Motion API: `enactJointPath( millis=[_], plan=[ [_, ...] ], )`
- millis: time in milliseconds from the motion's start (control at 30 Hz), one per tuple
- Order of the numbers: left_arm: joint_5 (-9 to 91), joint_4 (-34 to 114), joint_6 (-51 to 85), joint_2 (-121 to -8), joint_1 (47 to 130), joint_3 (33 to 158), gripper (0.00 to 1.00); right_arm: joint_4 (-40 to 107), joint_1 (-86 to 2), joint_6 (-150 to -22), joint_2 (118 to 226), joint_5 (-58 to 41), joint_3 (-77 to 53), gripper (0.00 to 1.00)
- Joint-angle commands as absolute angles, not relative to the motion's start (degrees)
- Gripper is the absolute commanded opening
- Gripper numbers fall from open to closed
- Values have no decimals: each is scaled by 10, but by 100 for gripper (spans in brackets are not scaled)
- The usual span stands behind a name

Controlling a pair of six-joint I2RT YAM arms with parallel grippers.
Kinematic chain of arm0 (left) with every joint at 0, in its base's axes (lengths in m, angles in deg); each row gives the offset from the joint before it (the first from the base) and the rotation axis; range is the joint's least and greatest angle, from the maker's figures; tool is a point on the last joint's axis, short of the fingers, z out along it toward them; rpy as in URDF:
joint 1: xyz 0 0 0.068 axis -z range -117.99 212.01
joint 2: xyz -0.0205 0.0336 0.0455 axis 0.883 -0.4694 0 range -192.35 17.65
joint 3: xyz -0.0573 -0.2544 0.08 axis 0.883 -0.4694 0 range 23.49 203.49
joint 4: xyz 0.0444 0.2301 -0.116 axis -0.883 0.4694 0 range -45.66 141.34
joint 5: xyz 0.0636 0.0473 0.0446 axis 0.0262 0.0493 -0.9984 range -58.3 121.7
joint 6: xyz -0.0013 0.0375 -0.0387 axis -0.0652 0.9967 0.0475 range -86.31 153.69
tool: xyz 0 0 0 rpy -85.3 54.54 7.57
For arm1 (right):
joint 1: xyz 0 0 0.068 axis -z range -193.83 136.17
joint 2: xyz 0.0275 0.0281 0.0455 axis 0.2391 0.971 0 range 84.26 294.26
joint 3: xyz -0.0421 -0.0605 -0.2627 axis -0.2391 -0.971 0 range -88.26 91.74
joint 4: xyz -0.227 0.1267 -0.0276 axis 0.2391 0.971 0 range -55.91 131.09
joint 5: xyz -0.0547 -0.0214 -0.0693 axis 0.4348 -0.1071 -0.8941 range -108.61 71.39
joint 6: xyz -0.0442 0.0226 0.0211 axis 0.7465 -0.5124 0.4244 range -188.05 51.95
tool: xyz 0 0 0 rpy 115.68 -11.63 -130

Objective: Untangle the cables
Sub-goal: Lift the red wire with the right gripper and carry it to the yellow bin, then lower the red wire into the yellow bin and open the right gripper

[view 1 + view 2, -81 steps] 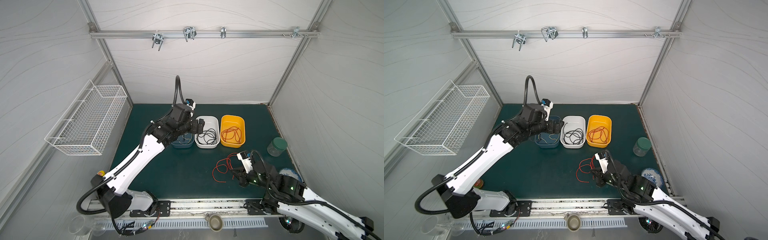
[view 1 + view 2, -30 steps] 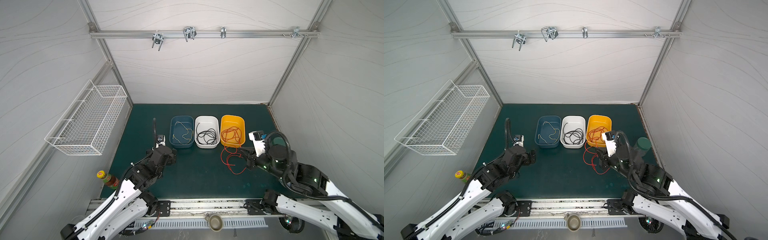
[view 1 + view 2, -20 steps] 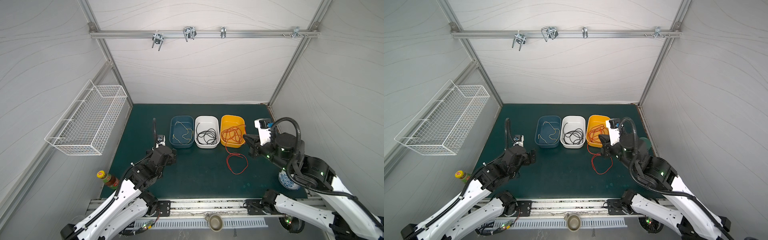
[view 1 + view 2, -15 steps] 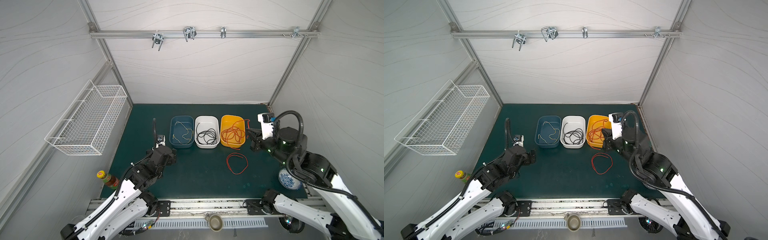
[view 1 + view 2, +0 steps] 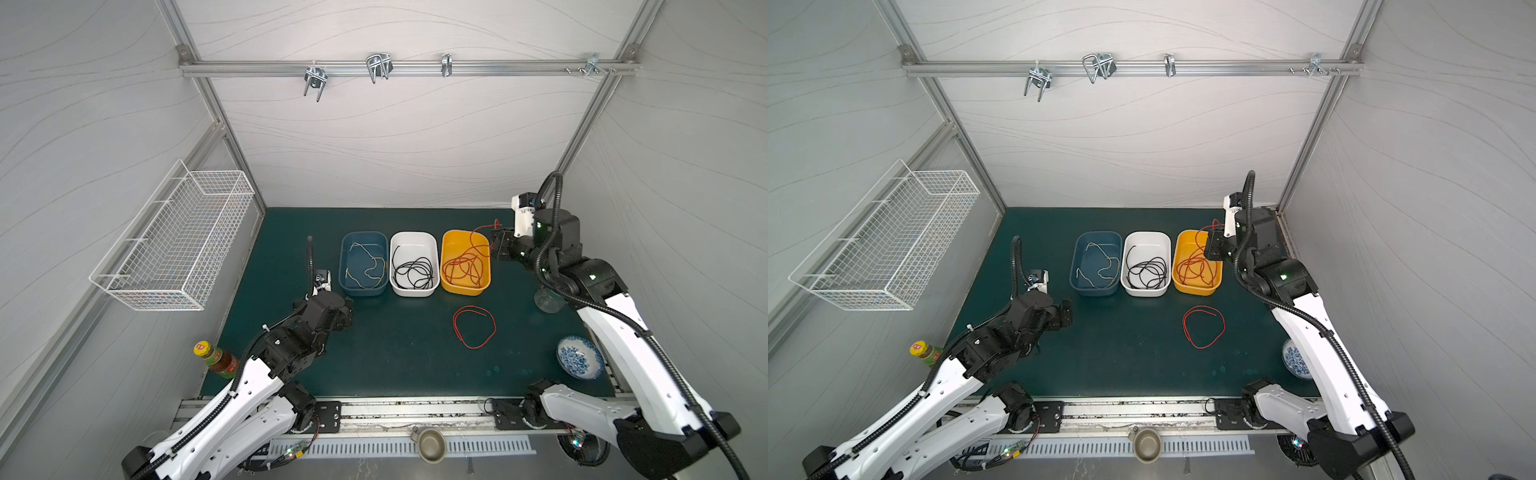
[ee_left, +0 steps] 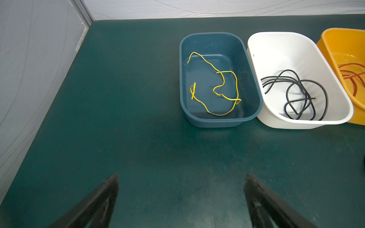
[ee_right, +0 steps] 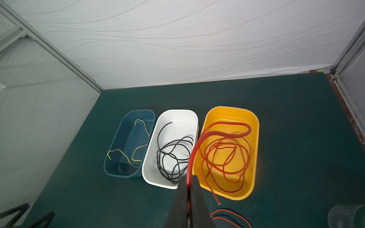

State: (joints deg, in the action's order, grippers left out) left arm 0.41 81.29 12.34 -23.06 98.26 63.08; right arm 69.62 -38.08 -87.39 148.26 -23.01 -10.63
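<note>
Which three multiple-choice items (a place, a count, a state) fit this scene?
1. Where lies the loose red cable loop?
A. in the wire basket
B. in the patterned bowl
C. on the table, in front of the yellow bin

2. How many bins stand side by side?
A. two
B. three
C. four

3. The right gripper is
A. shut on a red cable
B. open, empty
C. out of view

1 C: it rests on bare table.
2 B: blue bin, white bin, yellow bin.
3 A: the jaws pinch the cable in the right wrist view.
</note>
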Motion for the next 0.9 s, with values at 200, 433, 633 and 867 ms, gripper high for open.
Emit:
enactJointPath(
  millis=[200,433,633,867],
  plan=[
    [-4,791,114,-229,980,631,100,633,-371,-918,1549,-242,-136,0],
    [-3,789,114,-228,980,631,100,587,-366,-952,1591,-262,-194,0],
    [-2,788,115,-228,980,629,100,563,-357,-959,1649,-244,-204,0],
    [-1,786,115,-224,980,628,100,545,-334,-977,1699,-218,-229,0]
  ],
)
